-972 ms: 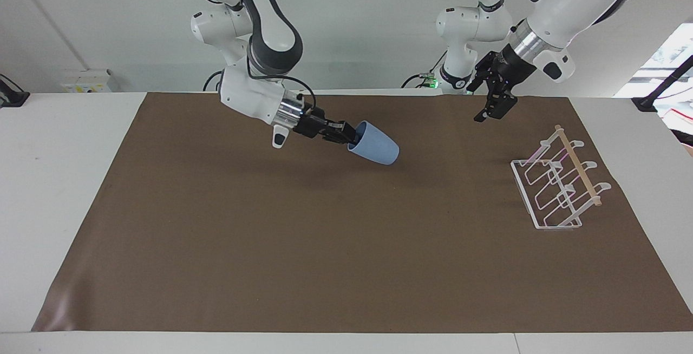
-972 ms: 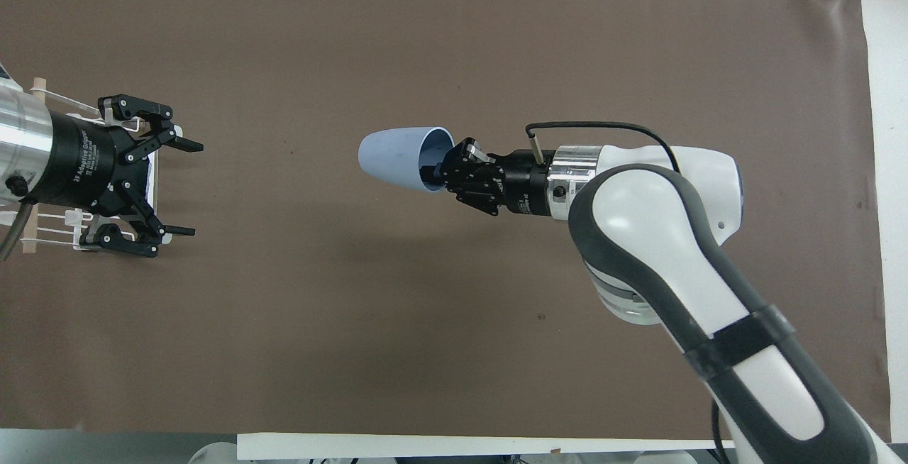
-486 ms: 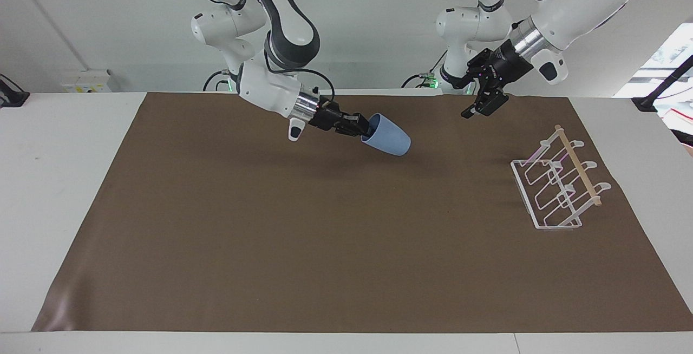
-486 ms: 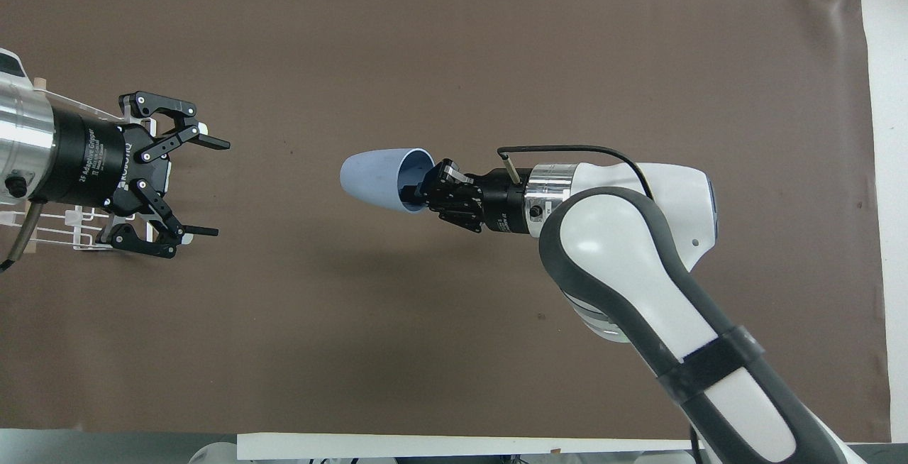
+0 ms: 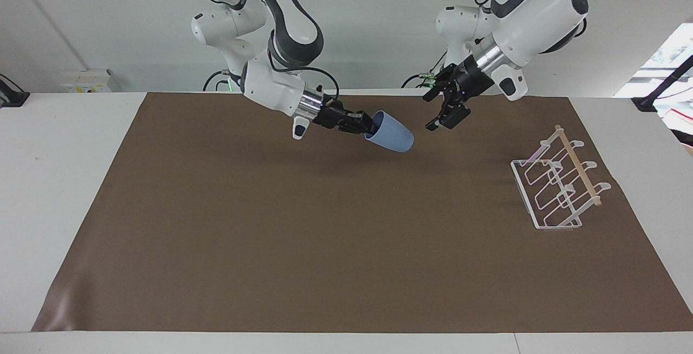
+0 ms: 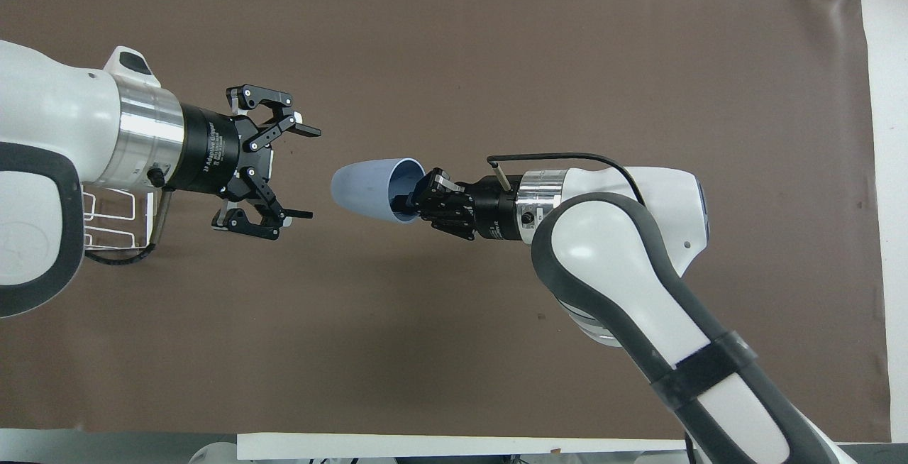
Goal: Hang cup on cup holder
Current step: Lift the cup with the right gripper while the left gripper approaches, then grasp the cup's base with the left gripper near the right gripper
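The right gripper [image 5: 361, 125] [image 6: 418, 196] is up in the air over the middle of the brown mat [image 5: 325, 246] [image 6: 496, 45] that covers the counter [image 5: 59, 143], and its jaws are clamped on the rim of the cup [image 5: 391, 132] [image 6: 372, 188], one finger reaching inside the mouth. The cup lies nearly on its side in that grip, its mouth toward the right gripper's wrist and its closed bottom pointing away from the jaws, toward the left arm's end of the counter and tipped slightly downward; it is clear of the mat. The left gripper [image 5: 438, 120] [image 6: 303, 173] is also raised over the mat, just off the cup's closed bottom, with its jaws spread wide and aimed at the cup; a gap shows between its fingertips and the cup, so the two are near but apart. In the overhead view the cup's bottom lines up with the opening between those wide jaws. The cup holder [image 5: 557, 185] [image 6: 117, 216] stands on the mat toward the left arm's end of the counter, well apart from both pairs of jaws, with its wooden rod [image 5: 578, 165] across the top; in the overhead view the left arm covers most of it.
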{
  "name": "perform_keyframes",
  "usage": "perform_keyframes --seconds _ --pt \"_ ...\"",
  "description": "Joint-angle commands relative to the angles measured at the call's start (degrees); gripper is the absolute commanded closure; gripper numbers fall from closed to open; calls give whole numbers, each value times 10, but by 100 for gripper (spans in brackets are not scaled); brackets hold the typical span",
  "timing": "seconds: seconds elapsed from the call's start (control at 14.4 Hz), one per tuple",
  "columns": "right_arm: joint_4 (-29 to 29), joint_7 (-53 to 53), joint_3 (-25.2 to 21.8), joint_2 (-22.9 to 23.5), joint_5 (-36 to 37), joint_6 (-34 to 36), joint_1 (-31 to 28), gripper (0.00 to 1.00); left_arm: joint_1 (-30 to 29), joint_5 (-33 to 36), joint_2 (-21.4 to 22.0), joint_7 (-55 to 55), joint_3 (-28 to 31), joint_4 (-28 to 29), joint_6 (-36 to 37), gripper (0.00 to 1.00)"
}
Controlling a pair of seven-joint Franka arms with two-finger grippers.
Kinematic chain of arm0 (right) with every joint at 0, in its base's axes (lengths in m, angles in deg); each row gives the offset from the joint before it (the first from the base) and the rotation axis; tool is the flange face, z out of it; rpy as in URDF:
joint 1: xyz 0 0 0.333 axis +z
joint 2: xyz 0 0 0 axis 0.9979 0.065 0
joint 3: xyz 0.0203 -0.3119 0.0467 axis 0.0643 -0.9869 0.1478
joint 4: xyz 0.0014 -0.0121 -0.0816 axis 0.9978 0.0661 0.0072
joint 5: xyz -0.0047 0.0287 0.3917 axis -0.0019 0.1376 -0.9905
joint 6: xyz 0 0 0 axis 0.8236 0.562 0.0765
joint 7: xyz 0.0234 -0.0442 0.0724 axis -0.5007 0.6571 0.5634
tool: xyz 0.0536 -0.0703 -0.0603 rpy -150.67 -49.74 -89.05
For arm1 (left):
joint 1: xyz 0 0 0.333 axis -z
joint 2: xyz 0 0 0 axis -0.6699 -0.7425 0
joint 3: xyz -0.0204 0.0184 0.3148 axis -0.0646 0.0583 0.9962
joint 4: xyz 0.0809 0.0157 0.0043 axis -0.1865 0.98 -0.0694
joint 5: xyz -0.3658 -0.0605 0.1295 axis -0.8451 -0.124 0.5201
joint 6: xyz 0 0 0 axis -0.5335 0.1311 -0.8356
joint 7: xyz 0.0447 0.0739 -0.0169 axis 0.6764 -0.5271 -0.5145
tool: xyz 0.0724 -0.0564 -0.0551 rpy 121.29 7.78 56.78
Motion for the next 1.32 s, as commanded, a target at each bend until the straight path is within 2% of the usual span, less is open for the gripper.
perform_keyframes --seconds 0.0,0.21,0.56,0.62,0.69,0.83,0.97,1.04,1.25 --pt "13 0 0 -17 -5 15 -5 100 27 -10 7 -11 6 33 -49 0" --pt "13 0 0 -17 -5 18 -6 100 48 -10 -10 -20 6 34 -60 0" --pt "13 0 0 -17 -5 17 -9 100 98 -8 -46 -72 7 35 -135 0" --pt "13 0 0 -17 -5 17 -8 100 100 -7 -47 -73 7 36 -136 1" --pt "13 0 0 -17 -5 17 -9 100 101 -7 -47 -73 7 37 -135 6" --pt "13 0 -1 -17 -5 17 -9 100 102 -5 -47 -73 7 37 -133 24" --pt "13 0 -1 -17 -5 17 -12 100 110 -1 -47 -63 7 37 -130 92" --pt "13 0 -1 -17 -5 17 -12 100 111 -1 -47 -53 7 37 -129 100" --pt "13 -4 -1 -17 -5 12 -11 100 111 0 -47 -44 7 37 -126 100"
